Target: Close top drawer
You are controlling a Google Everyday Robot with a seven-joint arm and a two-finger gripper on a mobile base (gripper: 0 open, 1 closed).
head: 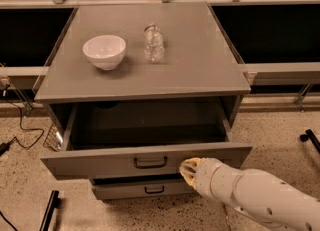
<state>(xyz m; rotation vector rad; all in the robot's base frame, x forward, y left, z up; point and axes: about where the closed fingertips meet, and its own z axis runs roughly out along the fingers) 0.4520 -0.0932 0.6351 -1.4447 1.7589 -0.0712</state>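
Observation:
The top drawer [100, 165] of the grey cabinet stands pulled out. Its tall flat front panel carries a black bar handle [150, 162], and its dark inside looks empty. My gripper [189, 170] is at the end of the white arm that comes in from the lower right. It rests against the drawer's front panel, just right of the handle and near the panel's lower edge.
A white bowl [104, 51] and a clear plastic bottle [153, 42] stand on the cabinet top [200, 65]. A narrower lower drawer [120, 190] sits slightly out below. Cables [20, 125] lie on the floor at the left, with black bars at the lower left [48, 210] and right [311, 139].

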